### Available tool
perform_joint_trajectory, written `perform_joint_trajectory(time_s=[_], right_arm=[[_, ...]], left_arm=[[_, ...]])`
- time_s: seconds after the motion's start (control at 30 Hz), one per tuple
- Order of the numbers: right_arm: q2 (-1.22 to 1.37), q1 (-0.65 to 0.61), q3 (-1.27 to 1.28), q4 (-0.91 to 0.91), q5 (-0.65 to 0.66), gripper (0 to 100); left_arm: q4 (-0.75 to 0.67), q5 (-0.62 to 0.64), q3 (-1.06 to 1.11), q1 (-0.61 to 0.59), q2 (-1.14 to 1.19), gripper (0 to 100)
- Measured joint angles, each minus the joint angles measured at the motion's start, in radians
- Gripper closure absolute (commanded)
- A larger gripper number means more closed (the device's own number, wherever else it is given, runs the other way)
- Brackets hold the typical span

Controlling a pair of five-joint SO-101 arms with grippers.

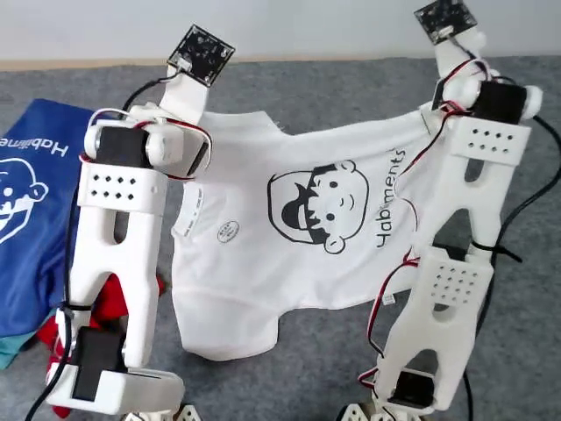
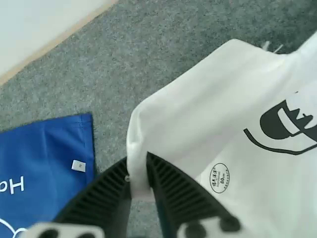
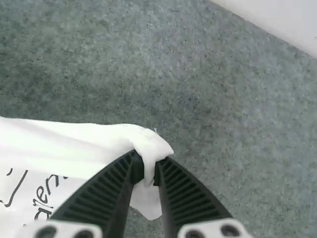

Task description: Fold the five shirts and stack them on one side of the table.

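Fingers (image 2: 110, 191) of left gripper (image 2: 138, 171): pinched shut on a fold at the edge of the white shirt (image 2: 208, 114), cloth squeezed between the pads.
Fingers (image 3: 116, 186) of right gripper (image 3: 148, 166): likewise closed on a bunched corner of that shirt, with a small tuft poking past the tips.
White shirt: mid-table, print up, far edge gripped at both ends, near part lying rumpled on the table (image 1: 333, 377).
Blue shirt (image 1: 35, 219): spread out unfolded just beside the white one, on the left arm's side.
Red shirt (image 1: 110, 303), teal shirt (image 1: 10, 355): bunched against the blue one's near edge, by the left arm's base.
Progress: early, by the look of it. No folded shirt, no stack. White one in hand, three more unfolded, fifth not made out.
Edges: table's far edge and wall (image 1: 307, 26) close beyond both grippers, so little room to push outward.
Room: open grey surface on the right arm's side and toward the near edge. Left side crowded by the heap.
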Motion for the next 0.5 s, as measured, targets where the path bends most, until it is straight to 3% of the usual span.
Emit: perform_joint_trajectory(time_s=[0.27, 0.5], right_arm=[[-0.252, 0.000, 0.005, 0.000, 0.000, 98.8], [-0.531, 0.006, 0.086, 0.002, 0.000, 98.8]], left_arm=[[0.161, 0.000, -0.344, -0.020, 0.000, 100], [0.328, 0.000, -0.825, 0.081, 0.000, 100]])
